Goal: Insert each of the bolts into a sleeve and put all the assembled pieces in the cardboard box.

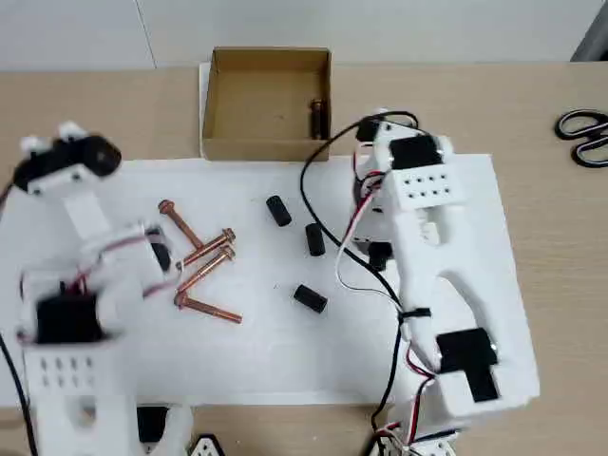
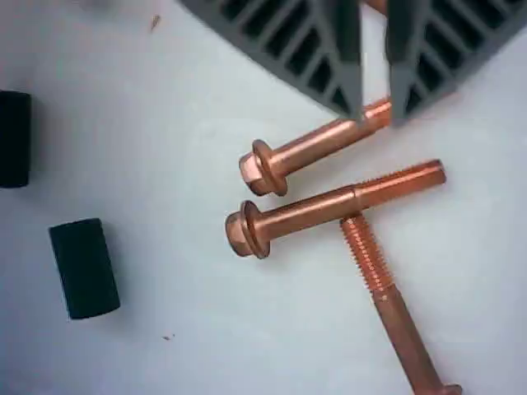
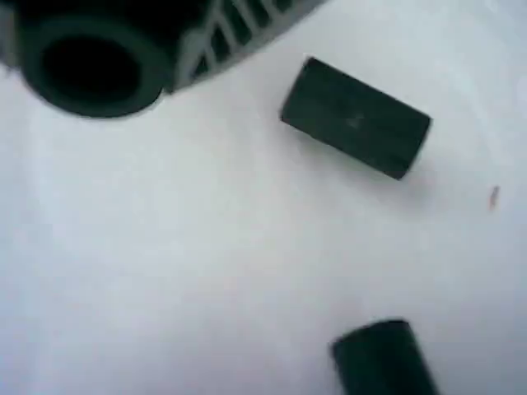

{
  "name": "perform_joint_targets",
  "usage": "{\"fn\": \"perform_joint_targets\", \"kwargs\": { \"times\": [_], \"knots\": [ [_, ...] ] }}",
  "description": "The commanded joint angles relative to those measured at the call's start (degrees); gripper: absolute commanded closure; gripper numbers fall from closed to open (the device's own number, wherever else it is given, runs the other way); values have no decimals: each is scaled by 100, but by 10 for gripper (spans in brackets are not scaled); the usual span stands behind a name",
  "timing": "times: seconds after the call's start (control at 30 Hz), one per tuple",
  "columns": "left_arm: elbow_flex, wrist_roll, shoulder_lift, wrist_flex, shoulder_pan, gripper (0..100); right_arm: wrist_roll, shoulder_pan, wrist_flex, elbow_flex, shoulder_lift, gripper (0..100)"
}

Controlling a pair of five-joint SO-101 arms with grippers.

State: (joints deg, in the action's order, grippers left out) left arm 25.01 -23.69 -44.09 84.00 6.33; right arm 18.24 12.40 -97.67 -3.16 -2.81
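Fingers (image 2: 329, 58) of the left gripper (image 2: 375, 111) are standing only a thin slit apart, their tips above the threaded end of a bolt (image 2: 313, 148) that is lying flat on the white sheet (image 1: 285, 361). Just beside it, a second bolt (image 2: 329, 206) is lying almost parallel, with its head pointing the same way. A third bolt (image 2: 395, 321) is touching the second one's shaft with its threaded tip and is angling away from it. A fourth bolt (image 1: 180, 225) is lying close by, on the far side of the left gripper.

The right gripper (image 3: 107, 49) is holding a sleeve (image 3: 90, 74) with its hole facing the wrist camera, one ribbed finger (image 3: 239, 29) pressing against its side. It is hanging just above the sheet. Three loose sleeves are lying between the two arms: one (image 1: 277, 210) nearest the cardboard box (image 1: 271, 54), one (image 1: 314, 239) in the middle, and one (image 1: 310, 298) nearest the arm bases.

The cardboard box is sitting at the sheet's far edge, and an assembled piece (image 1: 318, 119) is lying against its right wall. Scissors (image 1: 584, 136) are lying on the desk (image 1: 95, 114), well apart from the sheet.
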Motion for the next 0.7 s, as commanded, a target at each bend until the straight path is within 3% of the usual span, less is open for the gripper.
{"fn": "perform_joint_targets", "kwargs": {
  "times": [0.0,0.3,0.47,0.67],
  "knots": [
    [-1411,-264,1204,369,-26,995,53,-259,-75,290,576,995],
    [-3609,-1310,3437,1248,-202,995,62,-1059,-13,1732,1719,995],
    [-4259,-1899,4167,1257,-237,995,35,-1543,145,2347,2325,995],
    [-4435,-1943,4993,1275,-237,995,26,-1719,347,2892,2835,995]
  ]
}}
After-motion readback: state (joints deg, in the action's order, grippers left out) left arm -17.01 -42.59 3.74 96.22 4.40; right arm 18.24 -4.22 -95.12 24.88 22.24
